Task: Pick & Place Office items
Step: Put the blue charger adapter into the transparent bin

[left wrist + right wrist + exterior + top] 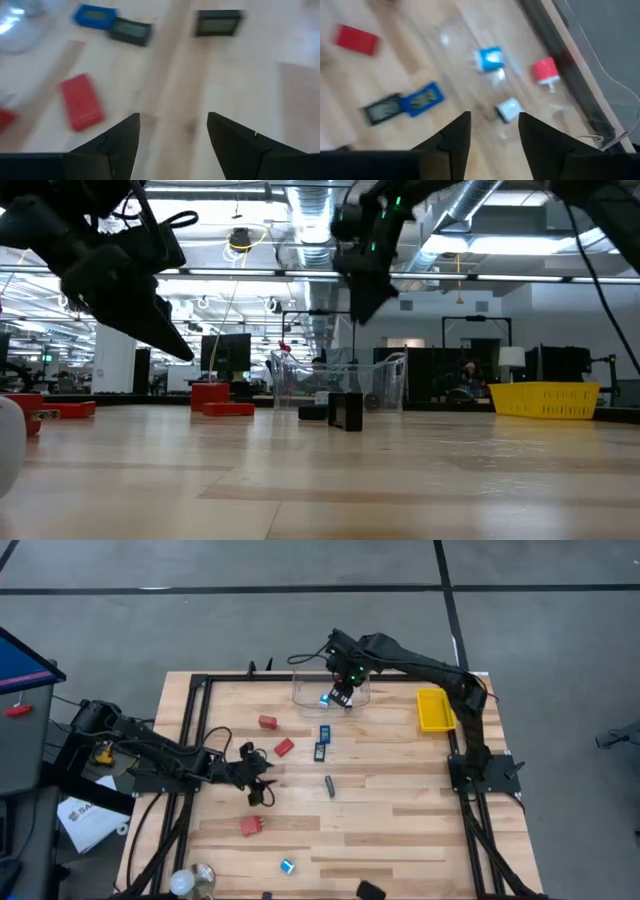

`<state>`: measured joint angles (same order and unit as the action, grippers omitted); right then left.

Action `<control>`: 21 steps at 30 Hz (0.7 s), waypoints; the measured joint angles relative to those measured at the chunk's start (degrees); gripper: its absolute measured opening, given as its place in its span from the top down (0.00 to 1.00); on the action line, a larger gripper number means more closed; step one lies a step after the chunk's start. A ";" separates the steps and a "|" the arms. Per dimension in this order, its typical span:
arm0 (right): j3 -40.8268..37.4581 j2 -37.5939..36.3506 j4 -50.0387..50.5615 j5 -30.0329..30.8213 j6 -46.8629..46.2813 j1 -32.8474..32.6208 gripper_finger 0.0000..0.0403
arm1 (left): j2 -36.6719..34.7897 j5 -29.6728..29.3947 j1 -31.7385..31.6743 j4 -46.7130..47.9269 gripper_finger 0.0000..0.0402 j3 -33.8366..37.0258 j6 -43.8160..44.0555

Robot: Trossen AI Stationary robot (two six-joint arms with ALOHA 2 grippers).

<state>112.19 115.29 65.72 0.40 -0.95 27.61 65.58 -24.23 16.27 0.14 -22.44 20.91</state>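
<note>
Wrist views are giving detail the high view lacks: the right wrist view is looking down through the clear tub (520, 95), showing a blue-white piece (488, 59), a red-white piece (545, 70) and a small white piece (509, 109) inside it, with a blue tag (421, 98) and black tag (382, 108) lying outside, touching end to end. The left wrist view is showing a red block (81, 101) and a separate black tag (218, 23) ahead of the fingers.

High view is showing the rest of the layout: red blocks (268, 722), (284, 747) and (250, 826) scattered on the wood table (400, 810), a dark stick (329, 786) mid-table, a blue piece (287, 866) near the front edge, a yellow tray (435, 708) at the right rail. Low view is showing an open workshop room with ceiling lights and monitors behind.

Right gripper (343, 695) is reaching over the tub, fingers apart, nothing between them. Left gripper (262, 780) is hanging low over the table near the left-centre, fingers apart, empty.
</note>
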 joint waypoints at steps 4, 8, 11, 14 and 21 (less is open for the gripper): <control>0.03 -4.11 0.88 -0.09 -2.17 -4.48 0.57 | 0.00 9.10 0.21 -4.90 0.43 0.00 -0.04; 0.01 -7.21 2.51 -0.09 -4.34 -10.76 0.55 | 0.00 14.00 2.93 -11.83 0.43 0.00 -0.83; 0.01 -8.72 3.48 0.41 -5.98 -16.04 0.53 | 0.00 14.82 6.61 -16.40 0.43 0.00 -1.16; 0.01 -9.98 4.83 3.66 -7.99 -21.10 0.52 | 0.00 14.84 10.41 -18.68 0.43 -0.05 0.80; -0.01 -13.44 9.76 13.12 -14.20 -30.61 0.52 | 8.35 12.48 17.62 -18.16 0.43 -7.08 3.74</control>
<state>112.18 101.84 75.47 13.53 -15.16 -3.01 73.93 -11.74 33.89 -18.02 -29.52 24.64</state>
